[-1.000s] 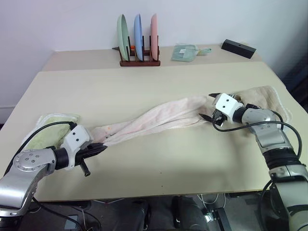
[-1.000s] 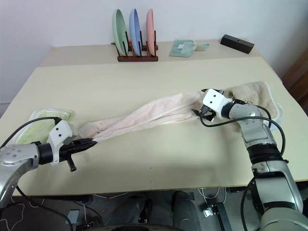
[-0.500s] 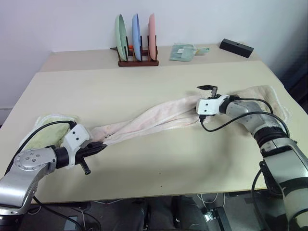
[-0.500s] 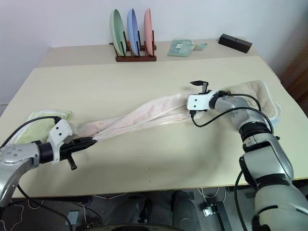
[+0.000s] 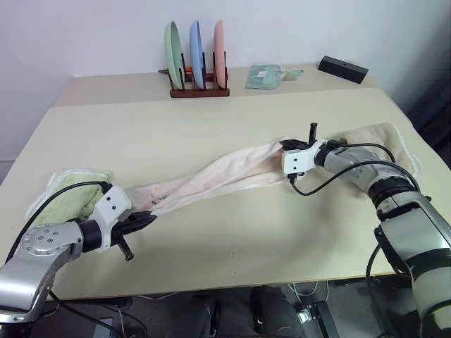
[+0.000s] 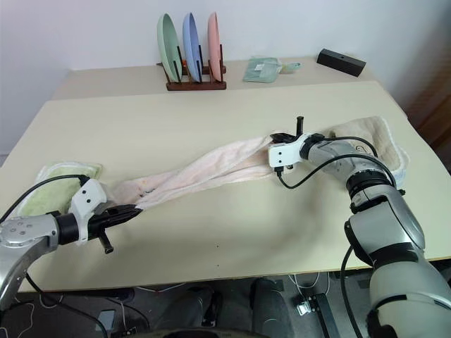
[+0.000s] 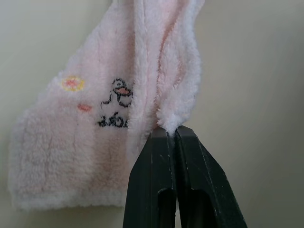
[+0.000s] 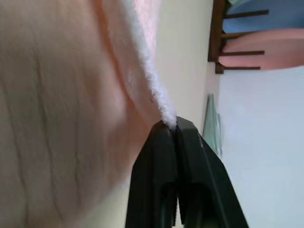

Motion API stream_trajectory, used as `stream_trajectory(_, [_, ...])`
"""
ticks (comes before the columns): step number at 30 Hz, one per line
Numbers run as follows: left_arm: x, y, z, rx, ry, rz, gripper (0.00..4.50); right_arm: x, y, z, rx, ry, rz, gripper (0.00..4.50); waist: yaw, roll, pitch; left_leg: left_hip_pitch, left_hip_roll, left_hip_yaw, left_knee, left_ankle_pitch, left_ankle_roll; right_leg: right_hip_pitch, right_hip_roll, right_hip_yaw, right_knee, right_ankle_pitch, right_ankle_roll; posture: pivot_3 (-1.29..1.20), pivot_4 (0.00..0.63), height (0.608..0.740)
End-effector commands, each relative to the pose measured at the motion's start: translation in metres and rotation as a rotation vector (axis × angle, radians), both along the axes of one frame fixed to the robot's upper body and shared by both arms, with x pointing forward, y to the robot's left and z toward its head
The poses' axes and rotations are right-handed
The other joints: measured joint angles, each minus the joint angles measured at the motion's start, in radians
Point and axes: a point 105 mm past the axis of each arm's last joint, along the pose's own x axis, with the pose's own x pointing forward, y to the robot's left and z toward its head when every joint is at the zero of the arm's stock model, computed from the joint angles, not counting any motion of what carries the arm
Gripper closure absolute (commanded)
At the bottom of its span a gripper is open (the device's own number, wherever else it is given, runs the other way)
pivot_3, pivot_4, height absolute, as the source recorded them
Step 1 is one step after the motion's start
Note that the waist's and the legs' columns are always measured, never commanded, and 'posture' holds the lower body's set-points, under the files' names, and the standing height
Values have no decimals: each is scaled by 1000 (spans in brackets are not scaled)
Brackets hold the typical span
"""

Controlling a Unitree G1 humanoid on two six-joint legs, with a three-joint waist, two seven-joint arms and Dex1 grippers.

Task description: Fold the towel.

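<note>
The pale pink towel (image 5: 218, 172) lies twisted in a long band across the table (image 5: 211, 127), running from the front left to the middle right. Its near-left corner, beside a small dark logo (image 7: 116, 107), is pinched by my left gripper (image 5: 149, 217), which is shut on it (image 7: 168, 132). At the far right end my right gripper (image 5: 284, 145) is shut on the towel's whitish edge (image 8: 164, 111), fingers pressed together (image 8: 170, 126). The towel's middle rests on the table.
A light green towel (image 5: 70, 197) lies by my left arm. A beige towel (image 5: 384, 137) lies behind my right arm. At the back stand a plate rack (image 5: 197, 63) with three plates, a folded green cloth (image 5: 264, 76) and a black box (image 5: 342, 68).
My right gripper moved left onto the towel's end, rolled over and went from open to shut on the edge. The left gripper kept its hold and place.
</note>
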Motion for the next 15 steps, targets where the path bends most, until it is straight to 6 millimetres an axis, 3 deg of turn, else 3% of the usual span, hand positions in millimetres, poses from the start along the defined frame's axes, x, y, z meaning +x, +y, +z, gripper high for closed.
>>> stream_trajectory(1, [14,10,25,-11,-144,64,4500,-3,-6,28,56,-67,20,4476,0,0,0,0,0,0,0,0,0,0,0,0,0,0,0,0,150,740])
stream_trajectory(6, [67,35,69,43,-443,264,4500,-2,-13,74,121,-201,3,4476,3,0,0,0,0,0,1,1,-1,1,0,0,0,0,0,0,150,740])
stream_trajectory(10, [115,63,141,2,-739,489,4500,4,-19,131,174,-354,-54,4476,1,0,0,0,0,0,1,1,-1,0,0,0,1,0,0,0,150,740])
stream_trajectory(13, [132,81,208,-134,-945,636,4500,2,-22,183,218,-494,-84,4476,-1,-1,0,-4,0,0,2,1,-1,-4,0,-1,1,0,0,0,150,740])
stream_trajectory(15, [135,87,237,-210,-1015,669,4500,-3,-22,208,241,-554,-80,4476,-3,-1,0,-14,-1,0,4,1,-1,-15,-1,-1,3,1,0,0,150,740])
